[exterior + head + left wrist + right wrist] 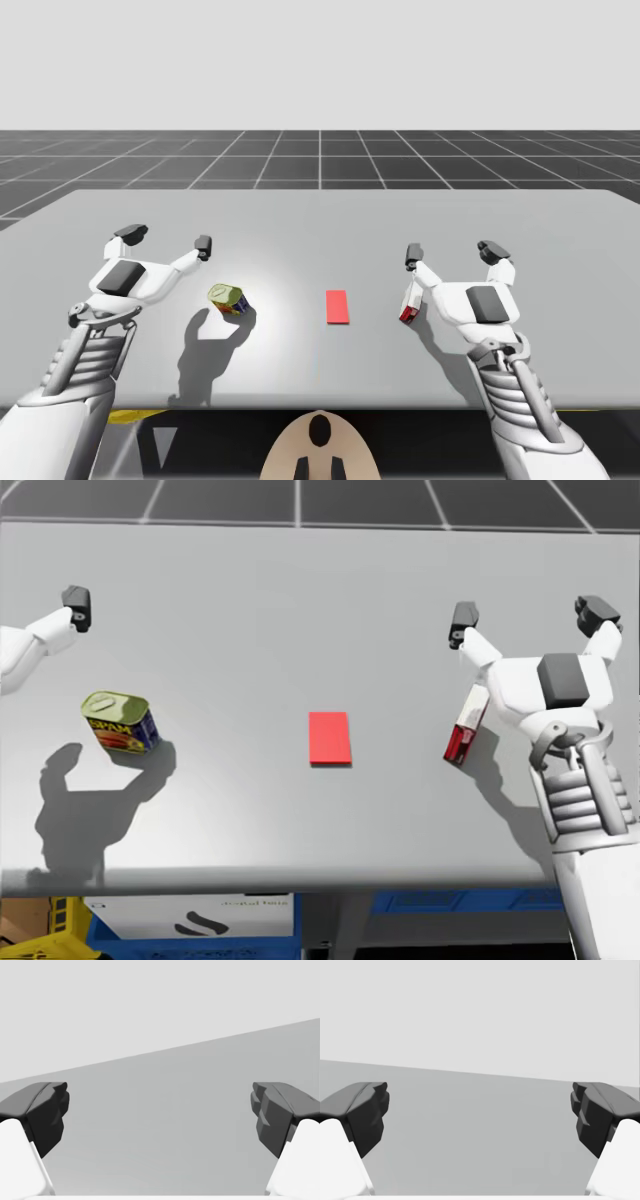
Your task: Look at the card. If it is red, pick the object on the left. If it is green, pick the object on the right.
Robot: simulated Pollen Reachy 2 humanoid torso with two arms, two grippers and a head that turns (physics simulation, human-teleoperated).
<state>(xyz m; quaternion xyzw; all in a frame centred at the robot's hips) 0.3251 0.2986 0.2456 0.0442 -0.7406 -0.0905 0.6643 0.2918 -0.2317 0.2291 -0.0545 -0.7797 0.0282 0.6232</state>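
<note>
A red card (338,306) (329,738) lies flat at the middle of the grey table (320,215). To its left stands a small can with a yellow-green lid and blue sides (228,298) (119,721). To its right a red and white box (409,301) (465,728) lies partly under my right hand. My left gripper (167,238) (160,1115) hovers open above the table, back and left of the can. My right gripper (452,250) (527,610) (480,1115) is open above and just behind the box. Nothing sits between either pair of fingers.
The table's front edge (300,888) runs close to my torso. Blue and white bins (200,920) and a yellow crate (40,940) stand on the floor below it. A dark gridded floor (320,155) stretches behind the table.
</note>
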